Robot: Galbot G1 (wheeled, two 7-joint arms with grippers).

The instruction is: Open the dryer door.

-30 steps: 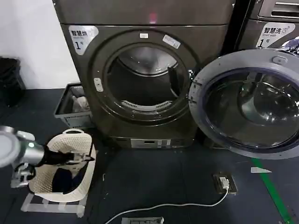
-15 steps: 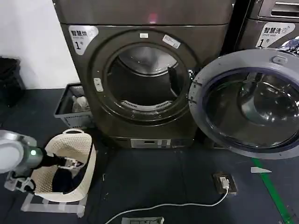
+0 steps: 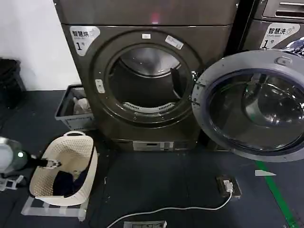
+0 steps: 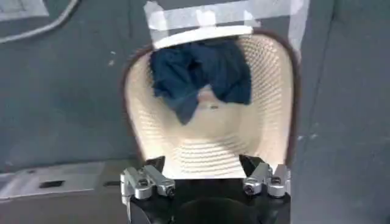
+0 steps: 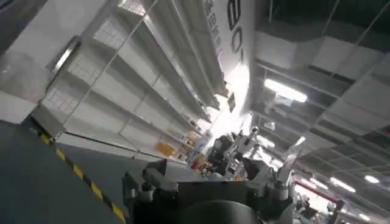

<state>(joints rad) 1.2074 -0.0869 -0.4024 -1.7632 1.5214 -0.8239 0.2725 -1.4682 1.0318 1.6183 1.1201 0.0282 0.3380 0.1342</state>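
Hanging wide open well beyond the left claw, whose fingers are spread empty, the dryer door is judged heavy, rigid, best gripped by its rim.

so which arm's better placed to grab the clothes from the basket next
Left, probably. The left gripper hangs open over the laundry basket, facing the dark clothes. The right wrist camera faces the ceiling.

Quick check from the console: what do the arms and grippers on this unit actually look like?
In the head view, the left arm is a rounded silver-white link with a small green light, tapering to a black wrist. The left gripper has a black body with silver metal finger mounts and visible screws. The right gripper is built alike: black housing, silver brackets.
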